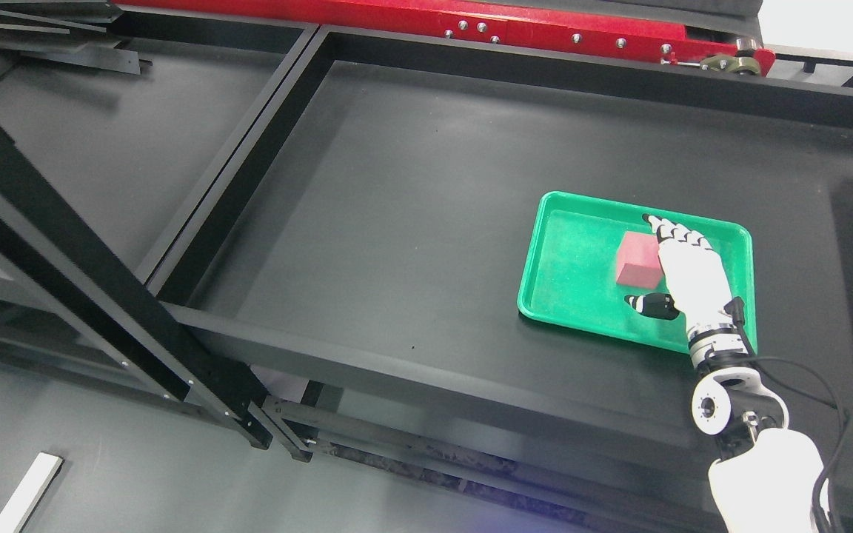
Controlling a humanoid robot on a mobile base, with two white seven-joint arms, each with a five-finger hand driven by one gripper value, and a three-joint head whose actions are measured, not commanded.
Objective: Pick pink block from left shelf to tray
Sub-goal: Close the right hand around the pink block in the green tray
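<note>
Head view, nearest first: the right arm's white forearm shell rises from the lower right corner, with a round metal wrist joint and a black cable looping beside it. Above it the right hand (682, 270) reaches over the green tray (567, 289), its white, segmented fingers (674, 235) stretched out straight toward the tray's far rim and its dark-tipped thumb (652, 305) splayed off to the left. The hand is released, grasping nothing; its palm edge sits just beside the pink block (635, 259), and whether they touch cannot be told. The block is a matte, box-shaped piece with crisp edges, lying flat inside the tray, near its middle. The tray is glossy plastic, rectangular with rounded corners and a raised lip. It rests on a smooth matte black tabletop (412, 215) framed by black rails. Farthest off, a red metal beam (471, 18) studded with bolts runs along the top.
</note>
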